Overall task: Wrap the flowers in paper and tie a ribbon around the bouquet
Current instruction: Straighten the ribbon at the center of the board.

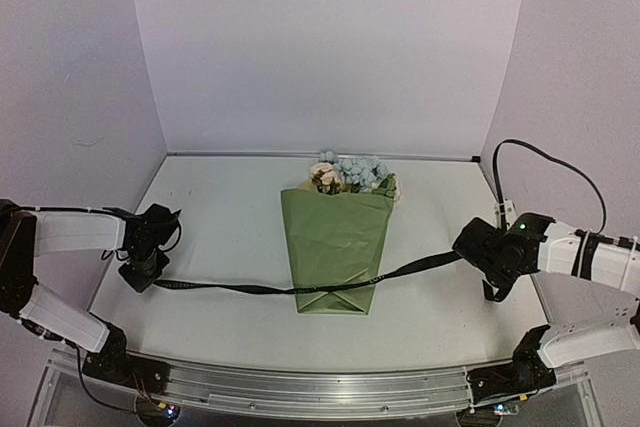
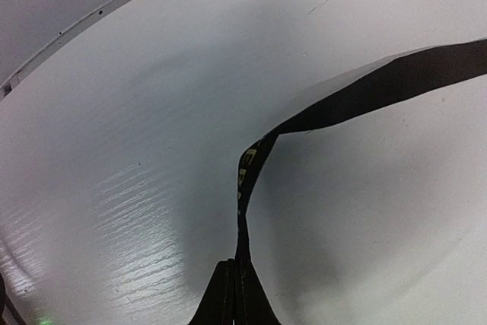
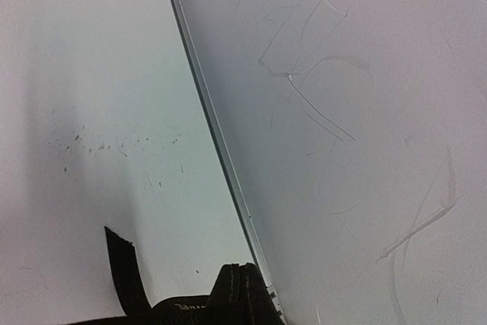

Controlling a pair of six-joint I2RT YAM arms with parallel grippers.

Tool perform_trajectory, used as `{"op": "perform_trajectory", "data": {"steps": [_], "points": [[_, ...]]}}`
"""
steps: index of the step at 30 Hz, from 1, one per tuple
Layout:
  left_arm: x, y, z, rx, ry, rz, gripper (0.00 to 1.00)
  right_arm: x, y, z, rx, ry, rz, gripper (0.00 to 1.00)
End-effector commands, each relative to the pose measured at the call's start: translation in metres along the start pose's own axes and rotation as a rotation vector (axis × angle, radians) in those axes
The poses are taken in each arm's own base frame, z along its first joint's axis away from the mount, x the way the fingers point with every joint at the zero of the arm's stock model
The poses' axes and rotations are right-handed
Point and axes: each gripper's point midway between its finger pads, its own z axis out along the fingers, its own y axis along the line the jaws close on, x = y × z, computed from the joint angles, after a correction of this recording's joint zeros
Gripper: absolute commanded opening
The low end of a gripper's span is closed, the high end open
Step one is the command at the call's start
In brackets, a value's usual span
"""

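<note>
On the left, the left end effector is hovering low over the worktop, clenched on one end of the ribbon. Its wrist view is showing the black strip rising from the closed fingertips and twisting off to the right. In the middle, the bouquet is lying flat, with the flowers poking out of the far, open end of the paper and the folded point facing the arms. The ribbon is crossing the cone near its narrow end; I cannot tell whether it is passing over or under the paper. On the right, the right end effector is grasping the other end, a short tail sticking out beside its closed fingers.

The wrapping is looking finished, so the tying step is in hand. The next move is calling for both ends to be brought in and crossed over the cone, without either grip slipping or the light bouquet being dragged sideways.
</note>
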Motion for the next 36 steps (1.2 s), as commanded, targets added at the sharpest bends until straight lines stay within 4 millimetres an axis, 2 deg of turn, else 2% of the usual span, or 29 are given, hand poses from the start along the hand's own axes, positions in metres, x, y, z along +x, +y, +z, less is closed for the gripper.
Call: {"op": "perform_trajectory", "data": {"steps": [1,6,9,12,16,22,24,25,28,32,36], "points": [[-0.001,-0.003,-0.002,0.027,-0.012,0.011,0.0,-0.014,-0.017,0.006,0.119,-0.05,-0.004,0.0],[0.003,-0.013,-0.006,0.065,-0.013,0.059,0.0,-0.009,-0.027,0.019,0.175,0.024,-0.03,0.0],[0.005,-0.016,-0.007,0.08,-0.012,0.08,0.0,0.0,-0.027,0.021,0.143,0.068,-0.017,0.02],[0.006,-0.017,-0.007,0.093,-0.011,0.098,0.0,0.011,-0.023,0.019,0.068,0.101,0.033,0.17],[0.004,-0.024,-0.014,0.141,-0.012,0.125,0.0,0.015,-0.011,0.01,-0.09,0.128,0.114,0.45],[-0.004,-0.044,-0.039,0.279,-0.018,0.149,0.29,0.02,0.005,-0.008,-0.3,0.18,0.224,0.69],[-0.006,-0.05,-0.047,0.314,-0.015,0.164,0.48,0.021,0.008,-0.014,-0.35,0.187,0.267,0.8],[-0.007,-0.051,-0.05,0.326,-0.014,0.171,0.54,0.021,0.009,-0.017,-0.373,0.188,0.287,0.84],[-0.012,-0.059,-0.064,0.378,-0.024,0.199,0.58,0.016,0.012,-0.026,-0.437,0.201,0.31,0.95],[-0.018,-0.084,-0.092,0.51,-0.027,0.263,0.61,0.016,0.013,-0.038,-0.493,0.241,0.308,0.98],[-0.009,-0.118,-0.121,0.683,0.022,0.357,0.65,0.035,0.02,-0.046,-0.544,0.337,0.297,0.98]]}}
